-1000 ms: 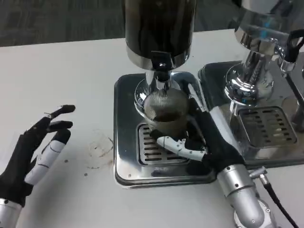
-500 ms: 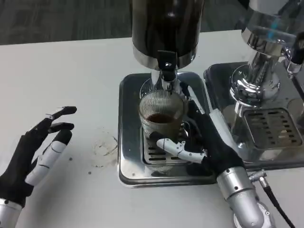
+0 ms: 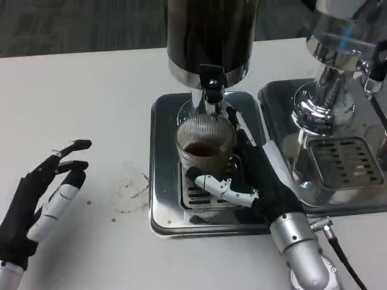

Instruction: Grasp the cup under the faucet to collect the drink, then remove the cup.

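Cup (image 3: 204,145) stands upright on the tray (image 3: 162,181), at the grate's back edge, directly beneath the faucet (image 3: 210,90). Ribbed clear glass, with dark drink in the lower part. Long axis vertical.

Right hand (image 3: 254,175) wraps the cup from the right and front: its fingers (image 3: 221,187) cross in front of the base and the dark palm lies against the right wall. Not yet clamped on the cup, by the look of it. The forearm runs back toward the tray's front right corner.

Left hand (image 3: 42,193) hovers above the table (image 3: 91,90) well to the left of the tray, fingers apart, holding nothing. Right hand is the nearer by far; left is idle.

Key relation: faucet tip sits just over the cup rim, so little room upward. Judgement: removal wants a draw toward the tray's front edge, along the forearm's line, keeping the cup upright. Tilt risks a spill.

A second dispenser (image 3: 338,90) stands close on the right, limiting sideways exit.
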